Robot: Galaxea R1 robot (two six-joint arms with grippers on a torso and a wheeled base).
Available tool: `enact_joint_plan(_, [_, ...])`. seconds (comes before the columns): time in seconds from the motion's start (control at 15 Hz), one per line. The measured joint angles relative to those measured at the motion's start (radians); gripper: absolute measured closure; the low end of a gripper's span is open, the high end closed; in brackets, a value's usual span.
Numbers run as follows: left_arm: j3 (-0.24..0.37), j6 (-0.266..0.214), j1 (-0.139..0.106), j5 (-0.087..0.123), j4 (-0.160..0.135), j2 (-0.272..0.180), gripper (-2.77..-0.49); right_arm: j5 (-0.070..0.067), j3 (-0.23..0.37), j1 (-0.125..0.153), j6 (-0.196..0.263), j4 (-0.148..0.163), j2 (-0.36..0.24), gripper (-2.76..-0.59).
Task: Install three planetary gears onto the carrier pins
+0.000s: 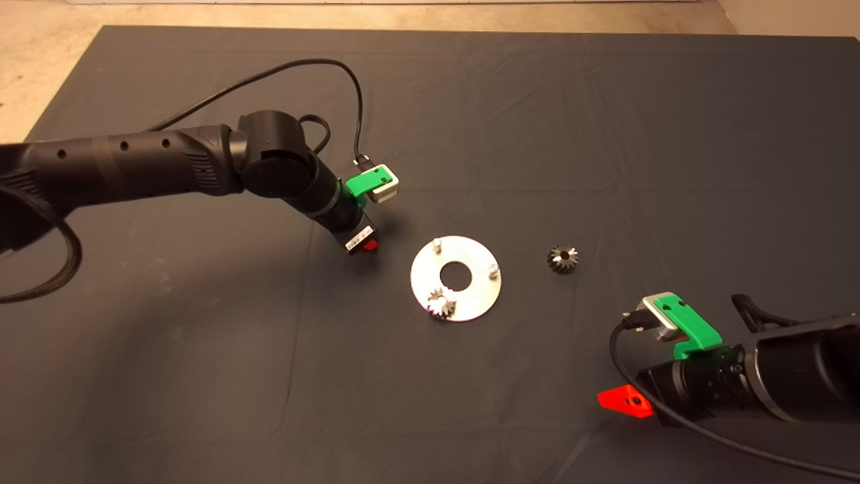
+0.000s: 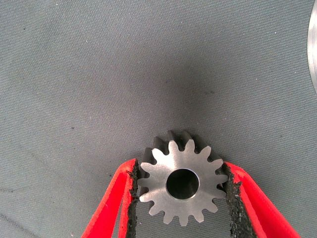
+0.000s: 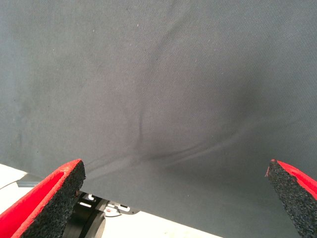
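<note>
The flat silver disc (image 1: 470, 296) lies mid-mat with three carrier pins. One silvery gear (image 1: 441, 304) sits on its near-left pin. The far pin (image 1: 436, 245) and right pin (image 1: 493, 270) are bare. A darker grey gear (image 1: 562, 258) lies on the mat right of the disc. My left gripper (image 1: 366, 245) hovers just left of the disc, shut on a second silvery gear (image 2: 181, 183), held flat between its pads. In the head view that gear is hidden under the gripper. My right gripper (image 1: 625, 401) is open and empty at the lower right.
The disc's edge (image 2: 313, 47) shows in the left wrist view. A black cable (image 1: 336, 67) loops above the left arm. The mat's far edge (image 1: 403, 28) meets a pale floor.
</note>
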Motion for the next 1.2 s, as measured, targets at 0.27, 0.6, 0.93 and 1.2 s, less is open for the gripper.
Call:
enact_joint_plan(0.27, [0.000,0.000,0.000,-0.001,0.000,0.000,-0.88,0.000,0.000,0.002,0.000,0.001,0.000,-2.75])
enact_joint_plan(0.6, [0.000,0.000,0.000,-0.001,0.000,0.000,-0.74,0.000,0.000,0.002,0.000,0.002,0.000,-2.75])
enact_joint_plan(0.93, [-0.043,0.049,-0.006,-0.003,-0.021,0.017,-0.67,0.000,0.000,0.002,-0.007,0.003,0.000,-2.75])
enact_joint_plan(1.2, [-0.062,0.077,-0.011,-0.014,-0.063,0.017,-0.66,0.000,0.000,0.002,-0.014,0.004,0.000,-2.75])
